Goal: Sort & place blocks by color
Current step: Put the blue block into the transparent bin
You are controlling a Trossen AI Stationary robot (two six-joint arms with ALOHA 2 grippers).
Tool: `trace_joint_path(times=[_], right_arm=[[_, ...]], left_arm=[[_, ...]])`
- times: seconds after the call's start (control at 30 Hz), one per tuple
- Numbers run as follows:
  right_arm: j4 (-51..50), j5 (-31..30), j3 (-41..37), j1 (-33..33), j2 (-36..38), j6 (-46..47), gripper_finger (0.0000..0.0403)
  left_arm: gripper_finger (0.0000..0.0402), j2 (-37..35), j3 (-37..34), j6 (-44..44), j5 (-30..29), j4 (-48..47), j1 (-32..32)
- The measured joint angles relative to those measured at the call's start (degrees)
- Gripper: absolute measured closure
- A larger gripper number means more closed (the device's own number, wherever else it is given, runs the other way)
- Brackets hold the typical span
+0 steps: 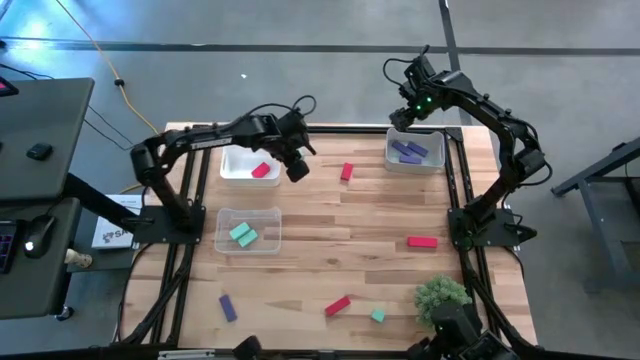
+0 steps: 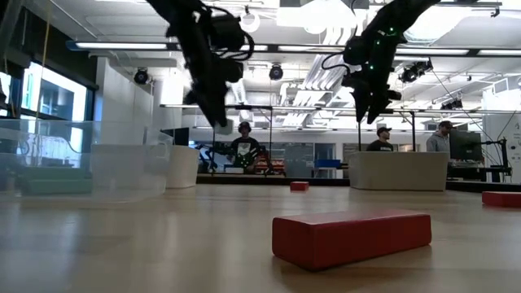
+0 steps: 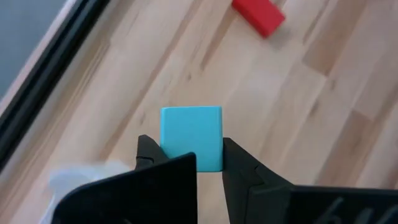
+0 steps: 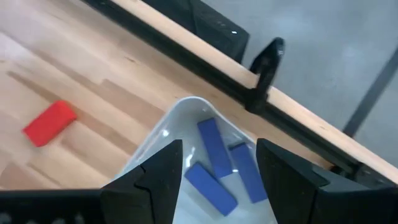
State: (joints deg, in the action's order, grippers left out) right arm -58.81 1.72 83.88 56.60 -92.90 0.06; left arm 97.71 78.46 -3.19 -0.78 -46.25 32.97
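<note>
My left gripper point(image 1: 297, 168) is shut on a teal cube point(image 3: 191, 134), above the table just right of the far-left bin point(image 1: 236, 172), which holds a red block point(image 1: 262, 170). My right gripper point(image 1: 403, 118) is open and empty above the far-right bin point(image 1: 432, 162), where three purple bars point(image 4: 217, 158) lie. The near-left bin point(image 1: 268, 240) holds two teal blocks point(image 1: 242, 235). Loose on the table lie red blocks point(image 1: 347, 171) point(image 1: 422, 241) point(image 1: 337, 305), a teal cube point(image 1: 378, 315) and a purple bar point(image 1: 227, 307). My left gripper pinches the teal cube by two opposite sides point(image 3: 168, 146) between its two fingers. The fingers point down at the table. The cube is lifted clear of the wood, and its free end sticks out past the fingertips.
A green spiky plant ball point(image 1: 442, 295) sits at the near right. Black frame rails point(image 1: 458, 190) run along the table's left and right sides. In the low view a red bar point(image 2: 350, 236) lies close, and people stand in the room beyond the table.
</note>
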Motion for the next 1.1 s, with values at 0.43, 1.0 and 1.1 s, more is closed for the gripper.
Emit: trace_joint_path(times=[0.43, 1.0, 1.1], right_arm=[[0.0, 2.0, 0.0, -3.3, 0.0, -0.5, 0.0208], [-0.1, 2.0, 0.0, -9.2, 0.0, -0.1, 0.0208], [-0.5, 2.5, 0.0, -10.2, 0.0, 0.0, 0.0208]], left_arm=[[0.0401, -10.0, 0.0, -5.3, -5.0, -17.2, -7.1], [0.0401, -20.1, -15.1, -18.3, -2.0, -20.1, -22.9], [0.0401, -20.4, -17.7, -20.4, -1.9, -19.6, -25.4]])
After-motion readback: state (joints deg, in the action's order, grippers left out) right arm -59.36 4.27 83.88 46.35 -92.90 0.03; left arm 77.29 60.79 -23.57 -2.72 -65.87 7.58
